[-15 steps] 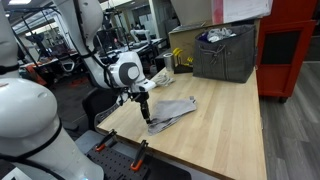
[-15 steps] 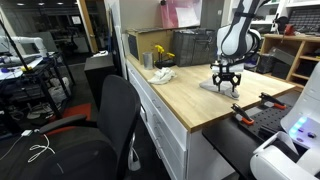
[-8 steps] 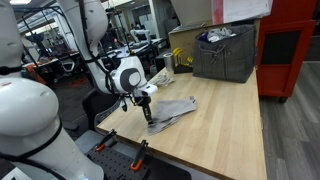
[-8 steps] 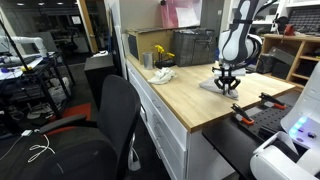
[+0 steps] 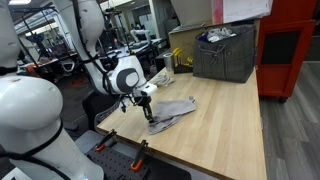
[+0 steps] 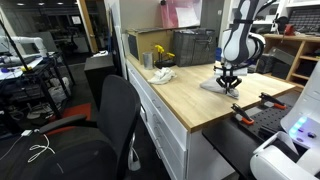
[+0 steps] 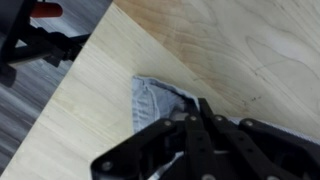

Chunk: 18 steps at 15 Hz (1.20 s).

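Far end of the counter (image 5: 225,125): dark fabric bin (image 5: 225,52), seen in both exterior views, filled to the rim with crumpled stuff too small to tell apart. Nearer the robot: grey cloth (image 5: 172,110), flat on the wood, partly folded over itself. Right above one end of it: tool (image 5: 150,118), pointing straight down, fingers pinched narrow on a fold of the grey cloth, fingertips meeting on the fabric in the wrist view (image 7: 200,105). Against a second ago: then spread wide over the cloth, now drawn together; arm and cloth otherwise in much the same place. In the wrist view, counter edge running diagonally just beside the cloth, dark floor beyond it, and a black clamp with a red handle (image 7: 40,40) past that edge. Between cloth and bin, and out toward the far side, a broad stretch of bare wood.
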Tool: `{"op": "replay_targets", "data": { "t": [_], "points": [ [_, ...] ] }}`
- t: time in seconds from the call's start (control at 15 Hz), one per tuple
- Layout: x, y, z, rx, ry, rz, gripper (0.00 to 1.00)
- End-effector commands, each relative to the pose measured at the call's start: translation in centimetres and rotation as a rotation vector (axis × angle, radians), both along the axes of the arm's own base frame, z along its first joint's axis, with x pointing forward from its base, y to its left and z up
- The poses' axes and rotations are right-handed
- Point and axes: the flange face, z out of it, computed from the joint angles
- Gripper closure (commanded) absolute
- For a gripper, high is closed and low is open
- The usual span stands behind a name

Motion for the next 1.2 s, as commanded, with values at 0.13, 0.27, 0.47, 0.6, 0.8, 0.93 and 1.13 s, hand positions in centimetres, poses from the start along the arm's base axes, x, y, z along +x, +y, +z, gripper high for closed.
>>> {"op": "replay_targets", "data": {
  "t": [0.13, 0.27, 0.47, 0.6, 0.8, 0.93, 1.13],
  "points": [
    [1.0, -0.5, 3.2, 0.084, -0.073, -0.032, 0.99],
    [0.4, -0.4, 4.1, 0.113, -0.087, -0.038, 0.99],
    [1.2, -1.3, 3.7, 0.104, -0.077, -0.041, 0.99],
    [1.0, -2.6, 2.9, 0.048, -0.076, -0.054, 0.99],
    [0.8, -3.9, 3.1, 0.022, -0.065, -0.052, 0.99],
    [1.0, -3.7, 3.5, 0.033, -0.069, -0.048, 0.67],
    [1.1, -2.3, 4.6, 0.060, -0.095, -0.031, 0.46]
  ]
}}
